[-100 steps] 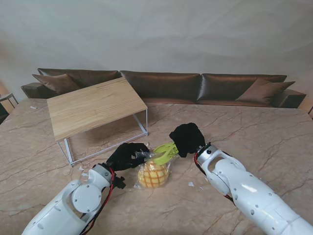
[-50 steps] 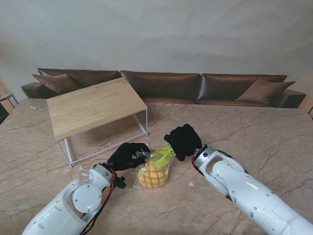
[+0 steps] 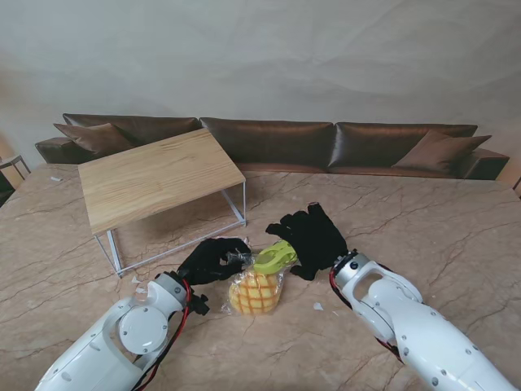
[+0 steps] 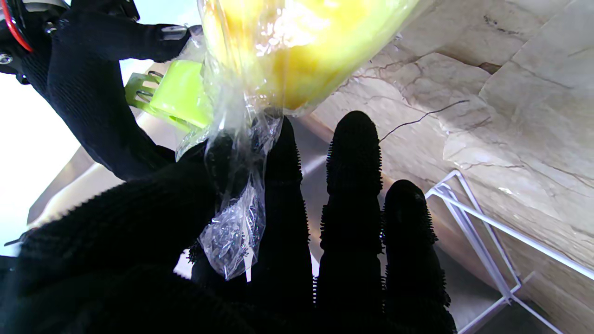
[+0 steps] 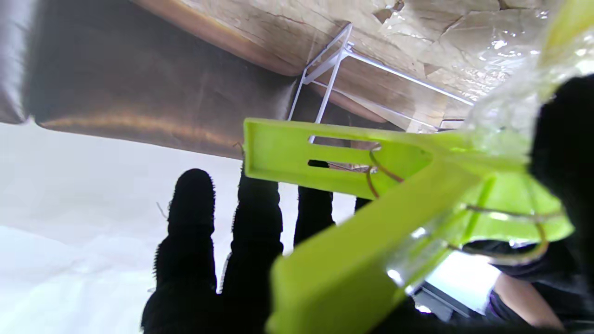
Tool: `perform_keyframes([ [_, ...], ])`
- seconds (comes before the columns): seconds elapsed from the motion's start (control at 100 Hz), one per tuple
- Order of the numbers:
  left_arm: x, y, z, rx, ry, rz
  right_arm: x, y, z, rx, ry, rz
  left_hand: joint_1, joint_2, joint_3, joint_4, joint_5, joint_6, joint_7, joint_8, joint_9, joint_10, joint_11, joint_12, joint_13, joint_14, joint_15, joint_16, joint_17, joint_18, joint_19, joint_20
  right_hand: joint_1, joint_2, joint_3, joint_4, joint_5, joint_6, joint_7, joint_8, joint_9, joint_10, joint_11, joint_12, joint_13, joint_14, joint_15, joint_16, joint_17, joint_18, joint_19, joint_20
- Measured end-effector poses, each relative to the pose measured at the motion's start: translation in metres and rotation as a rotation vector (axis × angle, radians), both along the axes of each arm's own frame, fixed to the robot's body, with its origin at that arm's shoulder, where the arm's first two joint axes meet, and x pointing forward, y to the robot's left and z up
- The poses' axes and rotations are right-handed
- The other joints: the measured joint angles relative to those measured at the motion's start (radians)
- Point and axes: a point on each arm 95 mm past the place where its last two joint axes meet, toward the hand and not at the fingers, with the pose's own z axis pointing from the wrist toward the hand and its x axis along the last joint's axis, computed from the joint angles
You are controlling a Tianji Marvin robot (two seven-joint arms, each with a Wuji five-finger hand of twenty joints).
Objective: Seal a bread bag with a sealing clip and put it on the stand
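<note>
Bag (image 3: 256, 292): yours to find hanging above the marble surface (image 3: 423, 220) between the two arms, bread showing yellow through the plastic, its gathered neck pointing away from you.
Clip (image 3: 275, 257): you see the green clip sitting on the bag's neck; the right wrist view shows its jaws closed over the clear plastic.
Left hand (image 3: 212, 259): your left hand pinches the twisted neck of the bag between thumb and fingers (image 4: 278, 195), just left of the clip.
Right hand (image 3: 313, 238): fingers spread wide and holding nothing, it sits just right of the clip, apart from it.
Stand (image 3: 159, 175): your wooden stand on white wire legs is to the left, just beyond the bag.
</note>
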Motion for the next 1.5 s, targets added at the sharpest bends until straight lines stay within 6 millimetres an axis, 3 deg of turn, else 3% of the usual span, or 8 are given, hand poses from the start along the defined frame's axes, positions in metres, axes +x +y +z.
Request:
perform_keyframes([
  [0.16,-0.001,0.003,0.004,-0.001,0.001,0.003,-0.016,-0.012,0.01,0.083,0.014,-0.058,0.022,0.039,-0.053,-0.003,-0.041,0.0,-0.005,0.088,-0.022,0.0,0.034,0.012,0.0,0.001,0.024,0.013,0.003,0.001,0.036,0.023,-0.028,0.026,-0.011,0.0,-0.027,0.01,0.008,-0.015,-0.017,0.016,-0.117,-0.054,-0.042,0.0,-0.147,-0.168,-0.034,-0.075,-0.115,-0.204],
  [0.18,-0.001,0.003,0.004,-0.003,0.001,0.004,-0.018,-0.014,0.012,0.095,0.013,-0.066,0.032,0.049,-0.065,-0.016,-0.045,0.0,-0.005,0.099,-0.022,0.0,0.038,0.006,0.0,0.001,0.026,0.013,0.006,0.002,0.04,0.025,-0.029,0.03,-0.011,0.0,-0.027,0.011,0.008,-0.015,-0.017,0.017,-0.129,-0.059,-0.042,0.0,-0.15,-0.18,-0.036,-0.086,-0.128,-0.226],
  [0.39,-0.003,0.006,0.014,-0.018,-0.023,0.016,-0.04,-0.035,0.025,0.168,-0.025,-0.182,0.048,0.06,-0.094,-0.017,-0.062,0.0,-0.006,0.161,-0.041,0.0,0.085,-0.015,0.0,0.003,0.051,0.025,0.016,0.014,0.062,0.04,-0.029,0.056,-0.025,0.0,-0.027,0.021,0.008,-0.025,-0.016,0.025,-0.187,-0.082,-0.058,-0.014,-0.173,-0.246,-0.04,-0.142,-0.18,-0.387],
  [0.66,-0.005,0.013,0.048,-0.055,-0.085,0.059,-0.049,-0.072,0.022,0.229,-0.02,-0.341,0.054,0.06,-0.099,-0.018,-0.062,0.0,-0.013,0.196,-0.042,0.0,0.104,-0.012,0.0,0.004,0.063,0.031,0.019,0.015,0.064,0.048,-0.029,0.056,-0.035,0.0,-0.027,0.04,-0.004,-0.04,-0.016,0.038,-0.199,-0.09,-0.079,-0.024,-0.174,-0.263,-0.048,-0.165,-0.189,-0.439],
  [1.01,0.016,0.032,0.098,-0.05,-0.137,0.17,-0.042,-0.088,0.001,0.255,0.054,-0.404,0.055,0.06,-0.101,-0.018,-0.062,0.0,-0.013,0.204,-0.042,0.0,0.107,-0.011,0.001,0.004,0.07,0.036,0.023,0.015,0.064,0.049,-0.026,0.068,-0.057,0.0,-0.026,0.046,-0.007,-0.041,-0.016,0.039,-0.212,-0.099,-0.08,-0.038,-0.174,-0.284,-0.05,-0.187,-0.19,-0.484],
  [1.32,0.056,0.059,0.155,-0.057,-0.169,0.305,-0.03,-0.088,-0.013,0.255,0.104,-0.391,0.055,0.06,-0.101,-0.019,-0.062,0.0,-0.014,0.211,-0.042,-0.001,0.113,-0.011,0.014,0.005,0.072,0.037,0.029,0.015,0.065,0.049,-0.024,0.093,-0.062,0.001,-0.023,0.046,-0.015,-0.041,-0.016,0.039,-0.236,-0.101,-0.09,-0.039,-0.174,-0.285,-0.053,-0.187,-0.19,-0.489],
  [1.5,0.093,0.078,0.172,-0.036,-0.147,0.366,-0.019,-0.09,-0.021,0.267,0.161,-0.389,0.055,0.06,-0.106,-0.019,-0.062,-0.008,-0.014,0.212,-0.042,-0.006,0.113,-0.011,0.014,0.005,0.072,0.037,0.029,0.015,0.065,0.049,-0.024,0.093,-0.063,0.002,-0.022,0.046,-0.015,-0.041,-0.016,0.039,-0.236,-0.101,-0.09,-0.039,-0.174,-0.285,-0.053,-0.177,-0.189,-0.499],
])
